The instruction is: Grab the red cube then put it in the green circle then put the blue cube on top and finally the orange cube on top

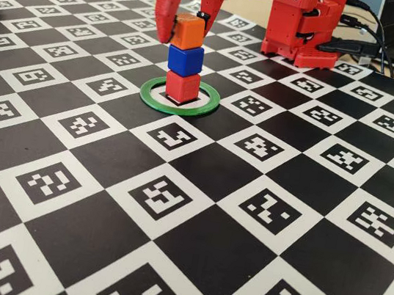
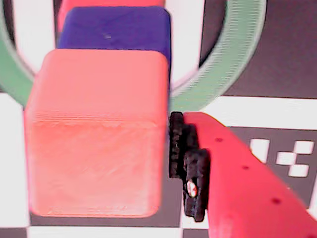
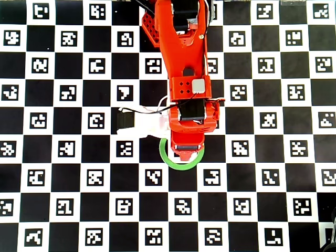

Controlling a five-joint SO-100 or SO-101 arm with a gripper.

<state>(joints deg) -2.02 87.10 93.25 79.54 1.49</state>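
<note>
On the checkered marker-patterned worktop [image 1: 260, 224], the small matte red plastic cube [image 1: 182, 87] sits inside the thin flat green ring [image 1: 152, 98]. The deep-blue plastic cube [image 1: 185, 60] rests on it, topped by the bright-orange plastic cube [image 1: 188, 33]. The red end effector [image 1: 187, 31] appears clamped on the orange cube.

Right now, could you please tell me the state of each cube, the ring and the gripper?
red cube: upright inside the green circle, bottom of stack.
blue cube: stacked on red.
orange cube: on blue, between the jaws.
gripper: jaws around the orange cube.
</note>
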